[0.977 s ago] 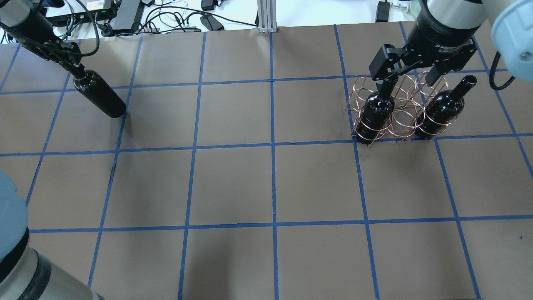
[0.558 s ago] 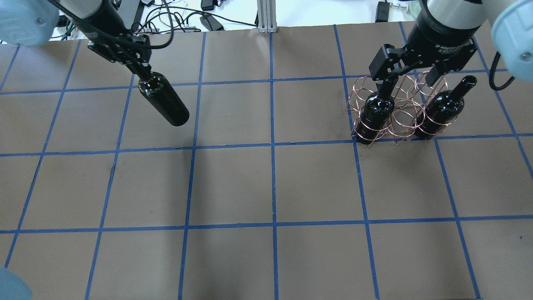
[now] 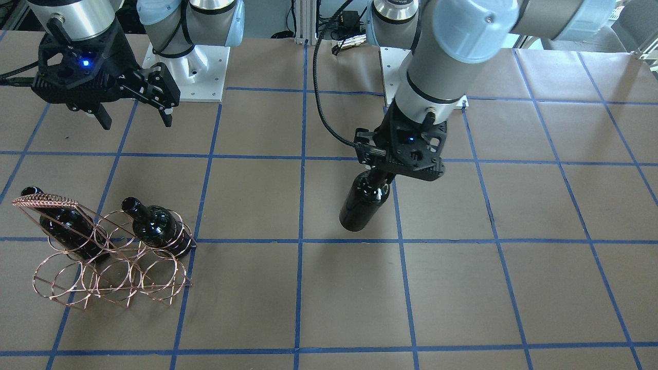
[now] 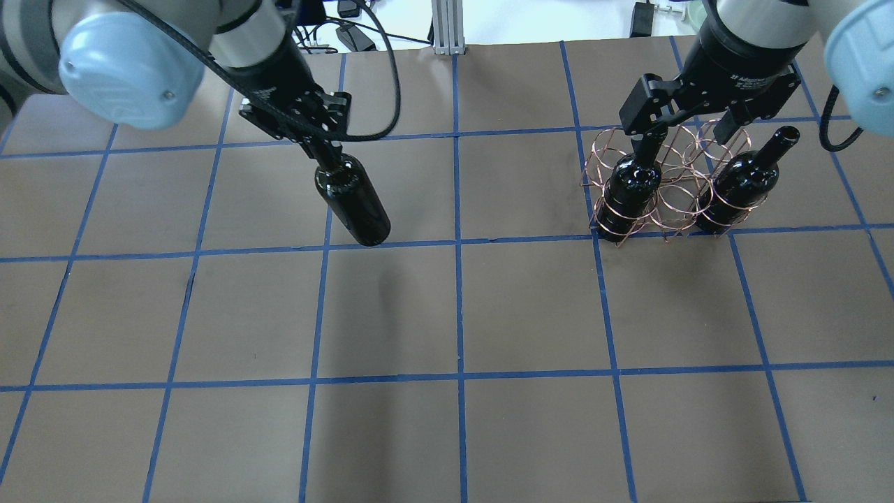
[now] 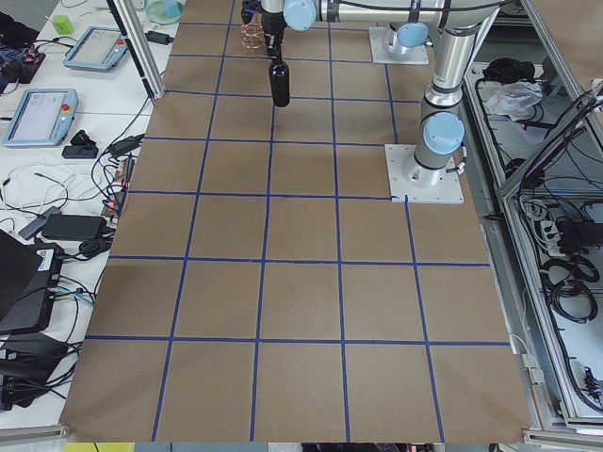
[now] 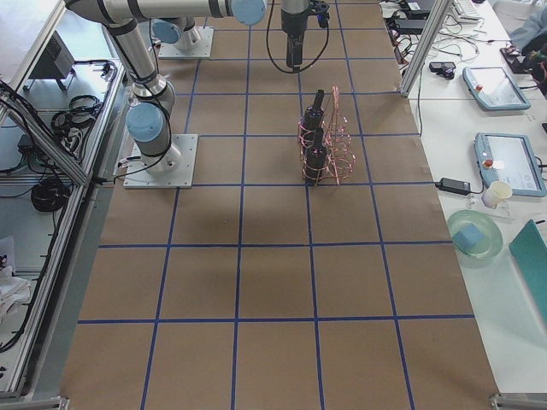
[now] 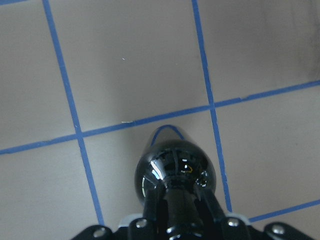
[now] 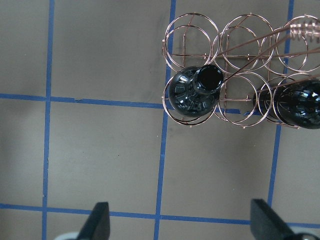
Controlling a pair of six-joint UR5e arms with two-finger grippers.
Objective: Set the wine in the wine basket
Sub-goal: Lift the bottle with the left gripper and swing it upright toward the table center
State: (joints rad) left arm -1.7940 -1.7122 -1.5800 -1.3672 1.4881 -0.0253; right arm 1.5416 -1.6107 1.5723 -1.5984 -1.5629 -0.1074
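My left gripper [image 4: 323, 150] is shut on the neck of a near-black wine bottle [image 4: 353, 202]. The bottle hangs neck-up above the table, left of centre. It also shows in the front view [image 3: 362, 203] and the left wrist view [image 7: 175, 167]. The copper wire wine basket [image 4: 674, 199] stands at the far right and holds two more bottles, a left one [image 4: 632, 185] and a right one [image 4: 744, 181], with an empty ring between them. My right gripper [image 4: 688, 136] is open and empty, above and behind the basket [image 8: 197, 35].
The table is brown paper with a blue tape grid. Cables and power bricks [image 4: 279, 28] lie past the far edge. Both arm bases [image 3: 190, 77] are bolted at the robot's side. Bare table lies between the held bottle and the basket [image 3: 110, 267].
My left arm has carried the bottle to the right, from the far left edge to left of centre. The right arm, basket and its two bottles have not moved.
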